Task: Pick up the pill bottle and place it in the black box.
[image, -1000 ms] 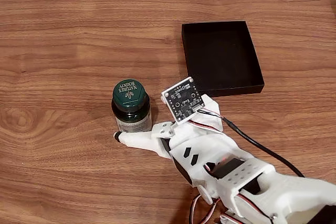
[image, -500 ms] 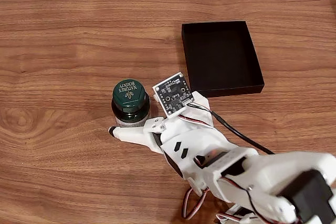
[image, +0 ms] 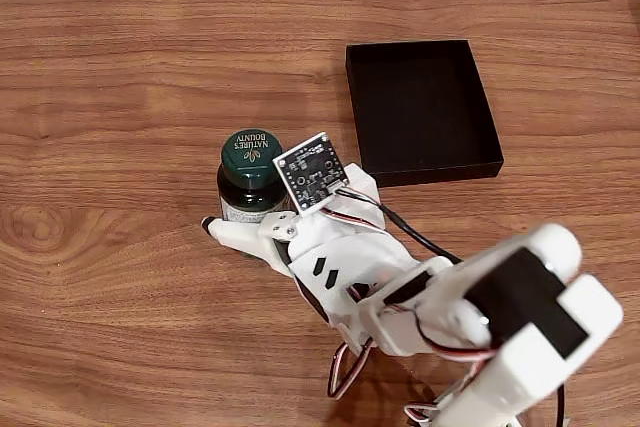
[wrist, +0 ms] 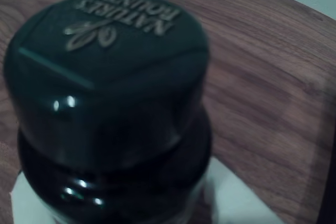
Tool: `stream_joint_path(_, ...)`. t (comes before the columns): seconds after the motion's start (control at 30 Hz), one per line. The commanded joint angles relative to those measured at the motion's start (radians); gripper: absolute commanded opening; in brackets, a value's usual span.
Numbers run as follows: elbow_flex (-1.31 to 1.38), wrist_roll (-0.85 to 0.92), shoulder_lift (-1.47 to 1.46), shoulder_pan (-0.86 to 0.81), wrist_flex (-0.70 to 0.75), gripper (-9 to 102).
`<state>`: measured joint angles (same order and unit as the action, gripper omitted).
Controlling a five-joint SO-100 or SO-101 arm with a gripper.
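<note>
The pill bottle [image: 249,159], dark green with a gold-lettered cap, stands on the wooden table left of the black box [image: 422,109]. My gripper [image: 238,209] is at the bottle. One white finger [image: 235,234] with a black tip lies along the bottle's near side, and the other jaw is hidden under the wrist camera board [image: 311,172]. In the wrist view the pill bottle [wrist: 110,77] looms very close, with a white finger [wrist: 23,203] low on its left and a white patch low on its right. Actual contact on both sides is not visible.
The white arm [image: 450,317] with loose cables crosses the lower right of the table. The black box holds nothing and lies just to the right of the camera board. Bare wood [image: 110,97] spreads to the left and behind.
The gripper has moved up and left across the fixed view. The bottle has shifted a little farther up the table along with it. The arm's rear section has swung up.
</note>
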<state>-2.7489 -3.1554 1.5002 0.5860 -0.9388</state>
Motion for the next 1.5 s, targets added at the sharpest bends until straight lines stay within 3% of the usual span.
stream_joint_path(0.0, 0.067, -0.008, -0.028, 0.025, -0.077, 28)
stream_joint_path(0.37, 0.066, -0.032, -0.008, 0.051, -0.109, 12)
stream_joint_path(0.57, 0.025, -0.057, 0.098, 0.028, -0.092, 11)
stream_joint_path(0.93, -0.021, -0.089, 0.436, -0.186, 0.146, 9)
stream_joint_path(1.47, -0.156, -0.078, 0.684, -0.387, 0.140, 9)
